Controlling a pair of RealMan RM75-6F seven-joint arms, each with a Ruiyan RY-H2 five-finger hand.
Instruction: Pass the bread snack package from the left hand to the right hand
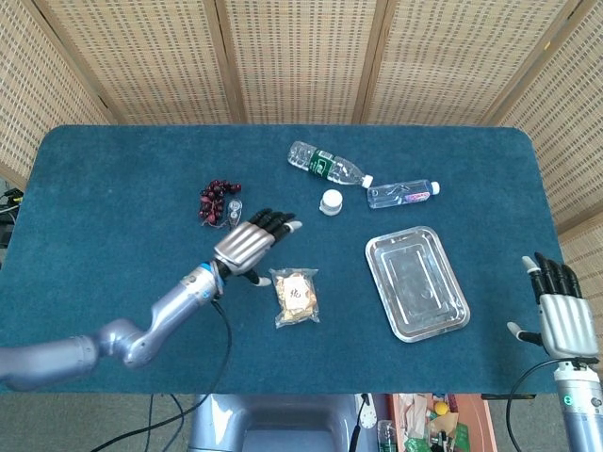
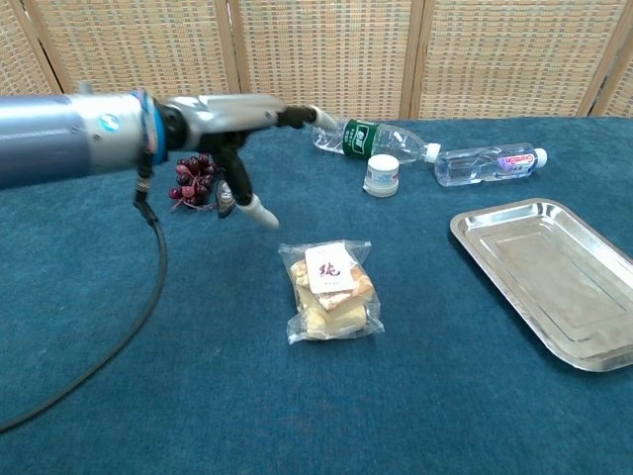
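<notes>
The bread snack package, a clear bag of pale bread pieces with a white label, lies flat on the blue table near its middle. My left hand hovers just up and left of it, fingers stretched out and spread, holding nothing. My right hand stands at the table's front right corner, fingers upright and apart, empty; the chest view does not show it.
A steel tray lies right of the package. Behind are two water bottles, a small white jar and dark red grapes with a small dark object beside them.
</notes>
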